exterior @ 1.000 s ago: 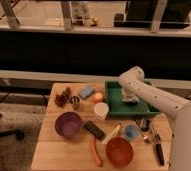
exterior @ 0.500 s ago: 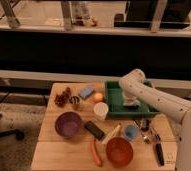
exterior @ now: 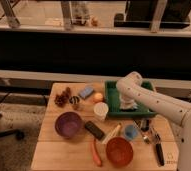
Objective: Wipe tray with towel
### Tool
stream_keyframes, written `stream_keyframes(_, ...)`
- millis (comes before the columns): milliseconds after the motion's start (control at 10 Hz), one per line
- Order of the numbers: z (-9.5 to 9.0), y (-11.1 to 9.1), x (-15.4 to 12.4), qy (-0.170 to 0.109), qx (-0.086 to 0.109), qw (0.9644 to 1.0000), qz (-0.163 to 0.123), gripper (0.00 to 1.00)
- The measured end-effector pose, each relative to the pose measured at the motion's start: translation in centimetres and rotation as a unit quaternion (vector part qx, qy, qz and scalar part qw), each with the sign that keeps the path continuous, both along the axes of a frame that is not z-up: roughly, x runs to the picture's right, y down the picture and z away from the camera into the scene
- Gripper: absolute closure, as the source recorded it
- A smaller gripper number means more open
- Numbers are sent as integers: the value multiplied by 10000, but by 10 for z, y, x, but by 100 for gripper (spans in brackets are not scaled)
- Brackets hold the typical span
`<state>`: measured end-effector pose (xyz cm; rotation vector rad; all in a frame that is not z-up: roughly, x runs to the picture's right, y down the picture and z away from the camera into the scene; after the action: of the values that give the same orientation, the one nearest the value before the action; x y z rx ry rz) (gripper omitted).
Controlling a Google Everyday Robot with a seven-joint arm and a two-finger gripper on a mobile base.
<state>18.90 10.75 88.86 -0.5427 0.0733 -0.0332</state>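
Glass panes and a dark low wall run behind a wooden counter (exterior: 59,150) crowded with kitchen things. At the counter's far right corner sits a green tray (exterior: 111,97), and the robot's white arm (exterior: 154,100) curves in from the right and bends down into it. The jaws (exterior: 127,103) are down inside the tray, right on a pale crumpled towel (exterior: 129,105) that lies on the tray floor; whether they are open or clamped on the cloth I cannot tell, since the wrist covers them.

Just left of the jaws, outside the tray wall, stands a white cup (exterior: 101,111), with an orange fruit (exterior: 98,97) beside it and a blue sponge (exterior: 86,92) a little further left. Further left again are a cluster of dark reddish pieces (exterior: 62,97) that I cannot identify.

Nearer the front edge than the jaws, and to their left, rests a purple bowl (exterior: 68,123), then a dark flat rectangular object (exterior: 94,130). Almost straight toward the front from the jaws are a small blue cup (exterior: 131,132) and an orange bowl (exterior: 119,151), with a carrot (exterior: 96,152) just left of that bowl. To the front right of the jaws lie some utensils (exterior: 151,137), close together on the wood
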Motion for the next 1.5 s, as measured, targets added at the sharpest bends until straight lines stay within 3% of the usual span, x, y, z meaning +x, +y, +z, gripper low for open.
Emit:
stream_keyframes(400,5,3,-27,-213,29,9998,30,100)
stream_keyframes(800,11,-8,-43,-318,125,9994,109,100)
stream_keyframes(1100,16,-22,-43,-254,226,9993,156,100)
stream_keyframes(1500,21,-35,-19,-97,291,9990,325,100)
